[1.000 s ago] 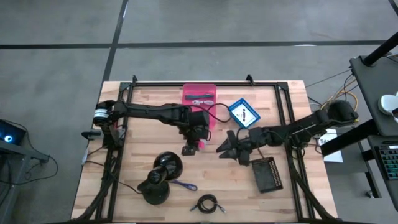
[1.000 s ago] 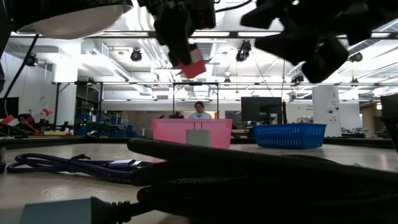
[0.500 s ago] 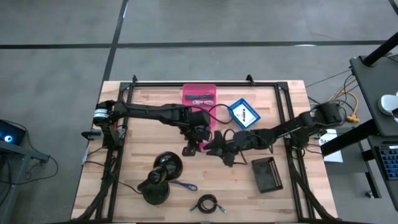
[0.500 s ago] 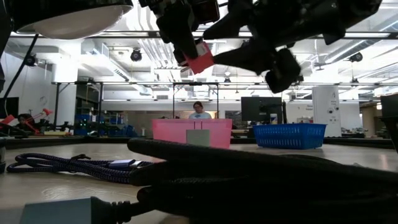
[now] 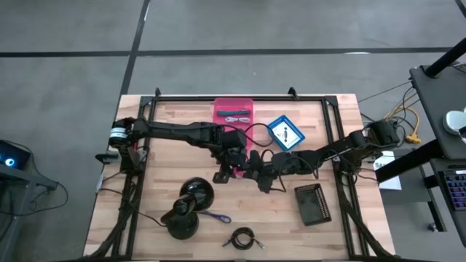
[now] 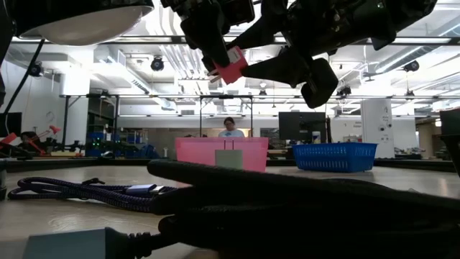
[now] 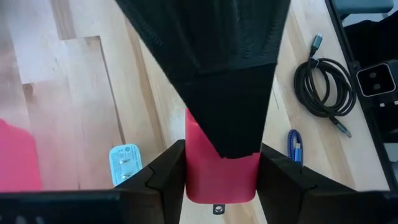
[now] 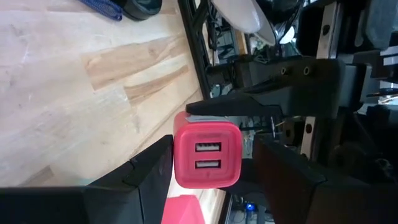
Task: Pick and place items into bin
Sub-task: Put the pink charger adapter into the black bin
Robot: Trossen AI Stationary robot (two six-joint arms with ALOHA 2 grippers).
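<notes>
Above mid-table, both arms meet; left gripper (image 6: 219, 61) jaws pinch the pink cube (image 8: 206, 155), right gripper jaws are open around it.

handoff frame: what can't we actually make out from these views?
- Right gripper on the pink cube: its own fingers flank the cube in the right wrist view, but contact is not visible; in the high view the arms overlap.
- Pink bin contents: too small in the high view; its wall hides them in the low view.
- Left gripper: the other arm covers most of the cube in the left wrist view.
</notes>
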